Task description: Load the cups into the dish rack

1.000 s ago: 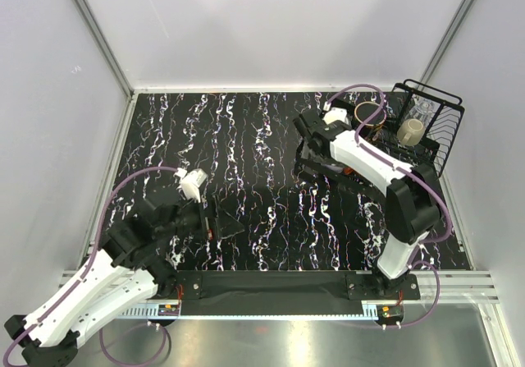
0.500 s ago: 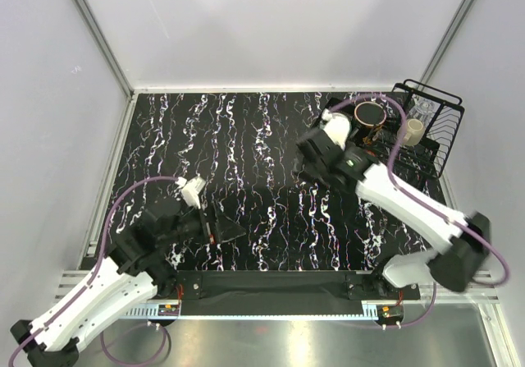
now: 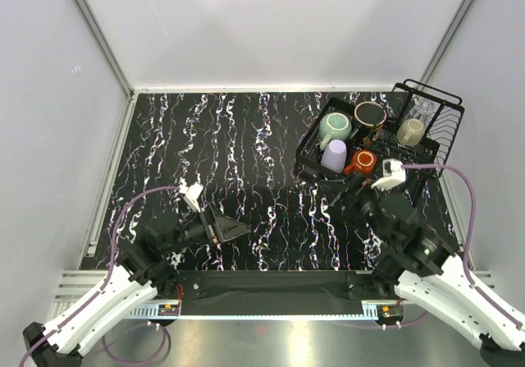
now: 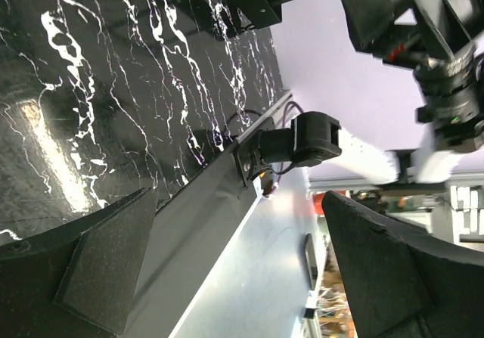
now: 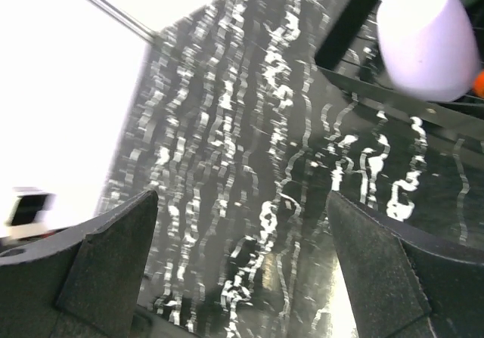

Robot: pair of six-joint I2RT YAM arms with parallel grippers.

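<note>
The black wire dish rack stands at the far right of the table. In it sit a teal-green mug, a dark mug with a tan rim, a beige mug, a clear glass, a lavender tumbler and a small orange mug. My right gripper is open and empty just in front of the rack; its wrist view shows the tumbler beyond the open gripper. My left gripper is open and empty low over the table at near left, with nothing between its fingers in the left wrist view.
The black marbled table is walled in white on three sides. A dark strip runs along the near edge between the arm bases. The rack's near left corner lies close to my right gripper.
My right arm has pulled back from the rack toward the near edge, uncovering the teal mug, tumbler and orange mug. My left arm has shifted only a little.
</note>
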